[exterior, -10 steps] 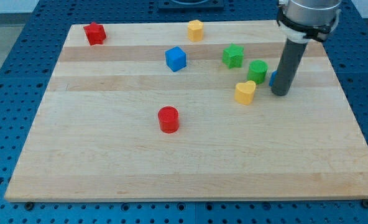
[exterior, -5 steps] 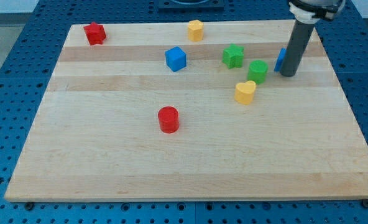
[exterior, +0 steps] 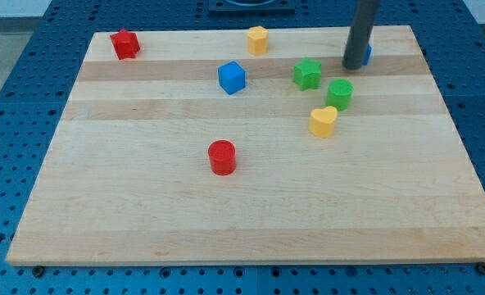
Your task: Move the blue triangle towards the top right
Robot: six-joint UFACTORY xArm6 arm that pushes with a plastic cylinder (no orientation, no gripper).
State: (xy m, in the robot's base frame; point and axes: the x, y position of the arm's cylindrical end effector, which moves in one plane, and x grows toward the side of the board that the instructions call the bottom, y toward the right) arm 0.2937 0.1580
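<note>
Closest to the table's (exterior: 251, 238) bottom edge is the red cylinder (exterior: 222, 157), out mid-table. Further up: yellow heart (exterior: 324, 121), green cylinder (exterior: 339, 93), green star (exterior: 307, 74), blue cube (exterior: 232, 78). Near the top right corner my tip (exterior: 355, 65) touches the blue triangle (exterior: 366, 55) (mostly hidden behind the rod). No claw here, just a rod. Top edge: yellow block (exterior: 257, 38), red block (exterior: 124, 43).

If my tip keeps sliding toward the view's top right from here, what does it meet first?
My tip would meet the blue triangle first; only a sliver of it shows just right of the rod, seemingly touching. Beyond it, only the board's top right corner, as far as the view shows.
</note>
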